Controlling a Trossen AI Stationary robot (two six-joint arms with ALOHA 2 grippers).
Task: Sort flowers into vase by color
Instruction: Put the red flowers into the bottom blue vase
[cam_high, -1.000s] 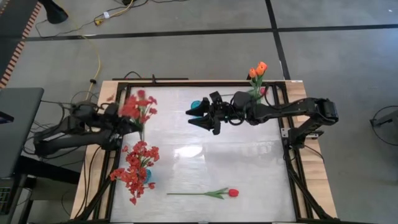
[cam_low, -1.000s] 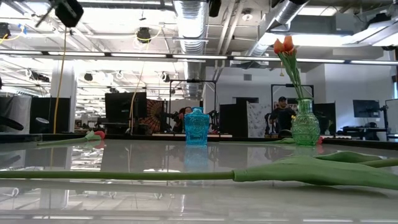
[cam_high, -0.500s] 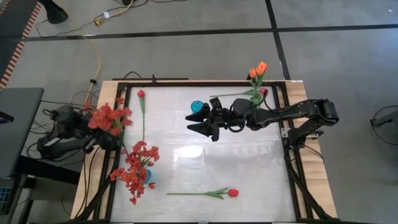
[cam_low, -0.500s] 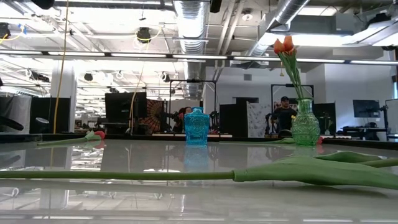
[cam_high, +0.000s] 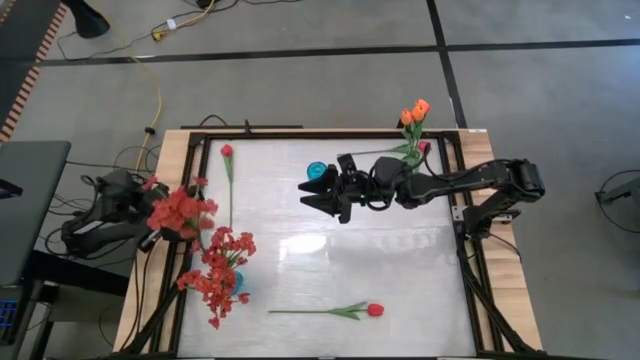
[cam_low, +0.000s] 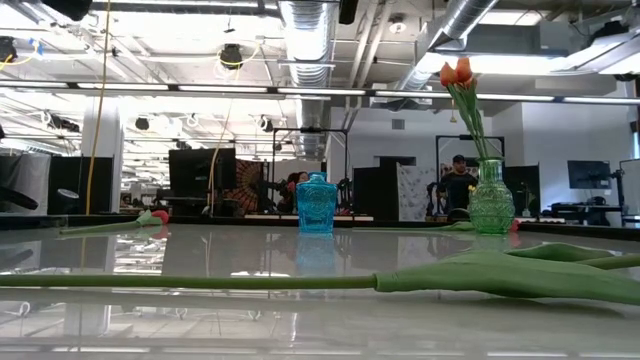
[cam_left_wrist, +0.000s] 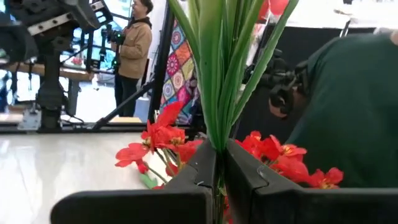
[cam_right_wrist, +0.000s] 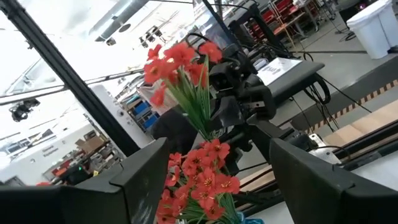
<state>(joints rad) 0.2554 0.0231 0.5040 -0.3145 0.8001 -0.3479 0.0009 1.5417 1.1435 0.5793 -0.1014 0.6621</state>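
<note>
The light, top-heavy, bushy spray of small red artificial blossoms (cam_high: 180, 211), best pinched low on its bundled green stems, hangs over the table's left edge clamped in the left gripper (cam_left_wrist: 219, 180), whose arm is folded back outside the frame, while the right gripper (cam_high: 318, 192) waits mid-table, spread wide and empty.

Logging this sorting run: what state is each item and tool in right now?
Left tool: shut on red spray, held over the table's left edge.
Right tool: open, empty, beside blue vase.
Green vase: upright, holding orange tulips.
Red tulip: lying flat on table.
</note>
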